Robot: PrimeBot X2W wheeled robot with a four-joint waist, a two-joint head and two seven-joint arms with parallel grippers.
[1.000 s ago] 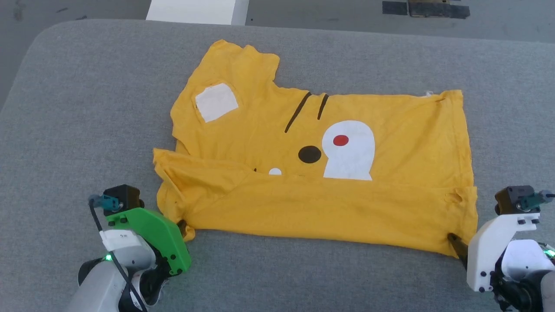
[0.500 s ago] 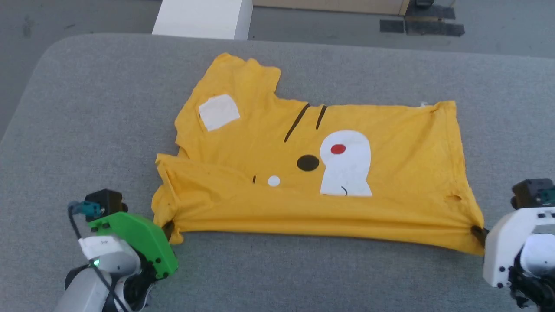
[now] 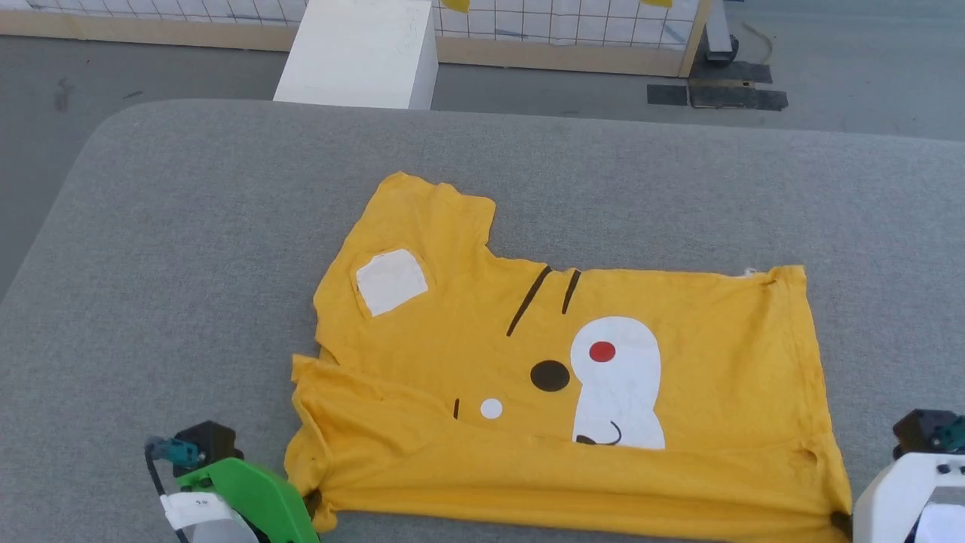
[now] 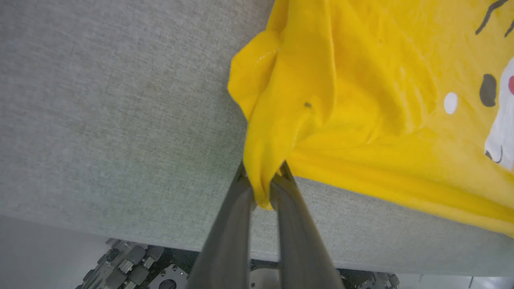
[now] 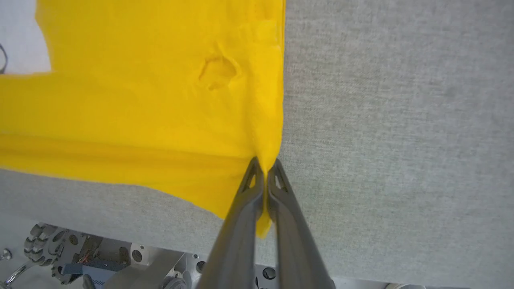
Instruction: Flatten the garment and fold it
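Note:
The mustard-yellow T-shirt lies spread on the grey padded table, print side up, with its near strip folded over along the front. One white ear patch and the white muzzle show. My left gripper is shut on the shirt's near left corner. At the lower right, my right gripper is shut on the near right corner. Between the two grippers the front edge is pulled taut and lifts slightly off the table near its front edge.
A white box stands on the floor behind the table, in front of a wooden-framed wire grid panel. Dark tape patches mark the floor. The robot's wheeled base shows below the table's front edge.
Both grippers have drawn the shirt's near edge toward the table's front, uncovering more of the muzzle print. The head camera has tilted up, so the whole scene sits lower.

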